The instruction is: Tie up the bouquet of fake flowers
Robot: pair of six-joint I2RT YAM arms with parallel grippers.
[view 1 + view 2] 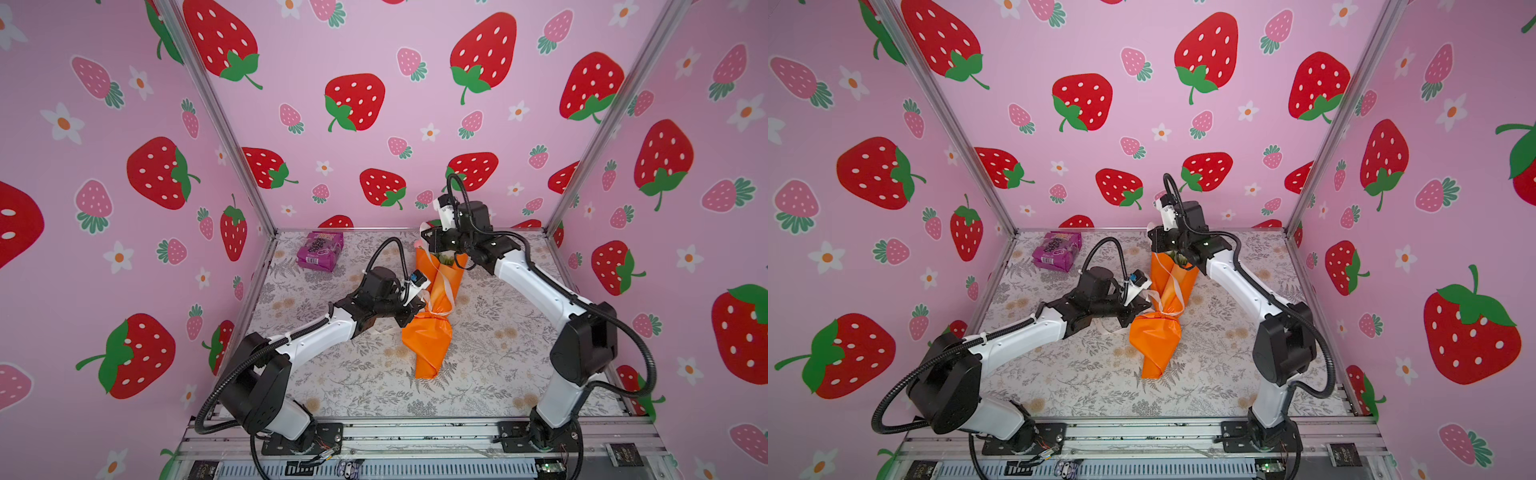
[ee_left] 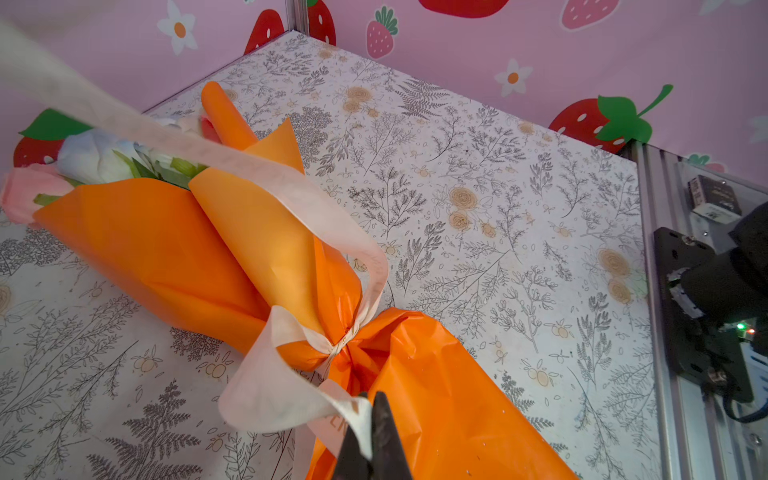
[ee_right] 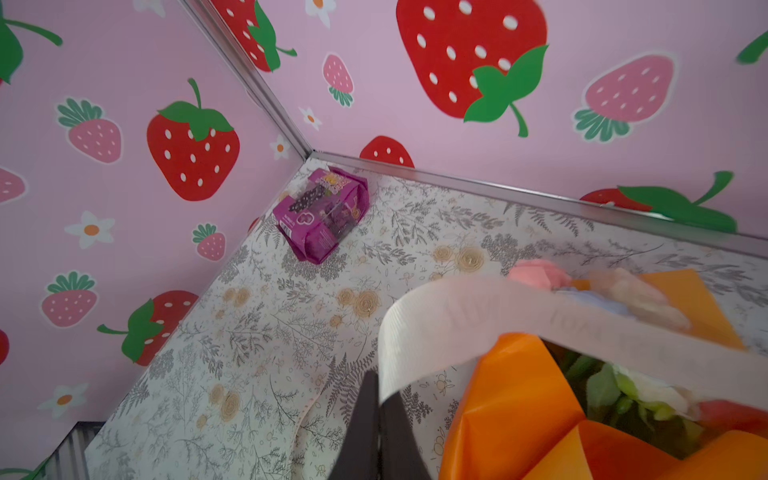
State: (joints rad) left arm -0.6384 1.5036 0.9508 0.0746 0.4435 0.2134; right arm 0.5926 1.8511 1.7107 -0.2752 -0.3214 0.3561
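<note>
One cream ribbon [image 2: 257, 395] cinches the orange-wrapped bouquet [image 2: 145, 249] of pink-and-white roses.

bouquet [image 2: 145, 249]: smooth creased orange paper | ribbon [image 3: 436, 328]: ribbed matt cloth | packet [image 3: 322, 212]: glossy plastic

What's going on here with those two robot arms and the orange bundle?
Two arms are tying the bouquet, which lies on the table. A cream ribbon is cinched round its waist. The left hand is shut on one end by the knot, the right hand on the other end near the flower heads. A purple snack packet sits apart.
</note>
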